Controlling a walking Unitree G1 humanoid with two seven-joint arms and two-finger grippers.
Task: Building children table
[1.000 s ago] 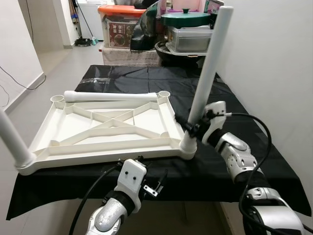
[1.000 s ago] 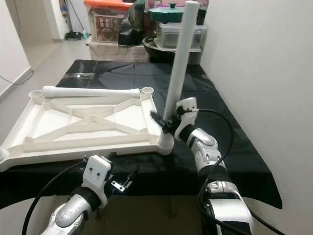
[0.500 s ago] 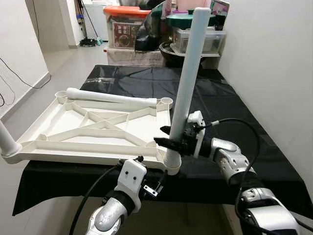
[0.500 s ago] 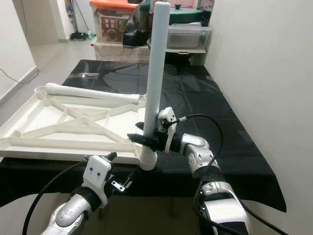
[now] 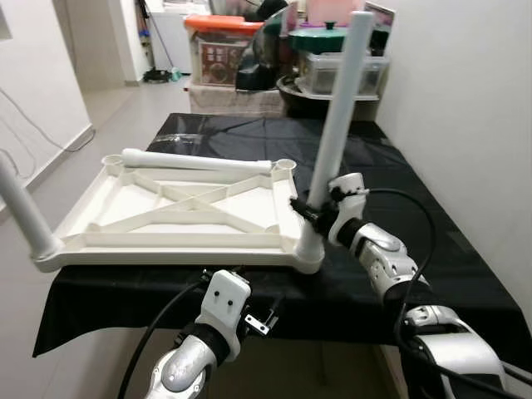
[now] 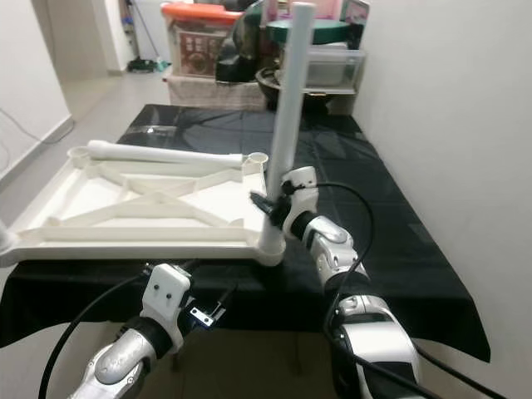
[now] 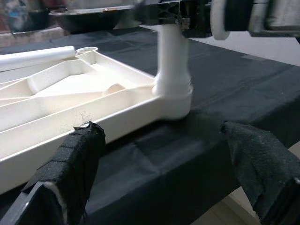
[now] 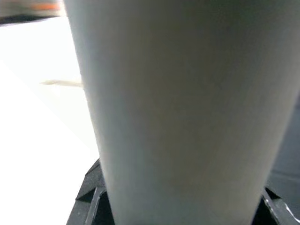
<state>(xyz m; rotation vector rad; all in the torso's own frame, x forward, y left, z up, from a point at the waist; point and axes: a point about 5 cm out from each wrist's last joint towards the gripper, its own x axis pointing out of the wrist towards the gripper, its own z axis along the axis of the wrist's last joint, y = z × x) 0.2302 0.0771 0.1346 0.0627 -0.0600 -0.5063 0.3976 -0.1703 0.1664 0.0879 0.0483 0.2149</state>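
An upturned white plastic tabletop (image 5: 183,214) lies on the black-covered table (image 5: 416,208). A white leg (image 5: 339,116) stands in its near right corner socket, leaning slightly right. My right gripper (image 5: 312,211) is shut on this leg low down, and the leg (image 8: 178,112) looms close in the right wrist view. A second leg (image 5: 20,211) stands in the near left corner. A loose leg (image 5: 199,161) lies along the far edge. My left gripper (image 7: 164,157) hangs open in front of the table's front edge, facing the corner socket (image 7: 172,96).
Storage boxes, a pot and bags (image 5: 324,58) are stacked behind the table. A white wall (image 5: 465,125) runs close along the right side. Open floor (image 5: 91,108) lies to the left. The tabletop's near edge lies back from the table front.
The right gripper has carried the gripped leg and the tabletop's near right corner back to the right, away from the front edge, and the leg leans right again. The left gripper stays put.
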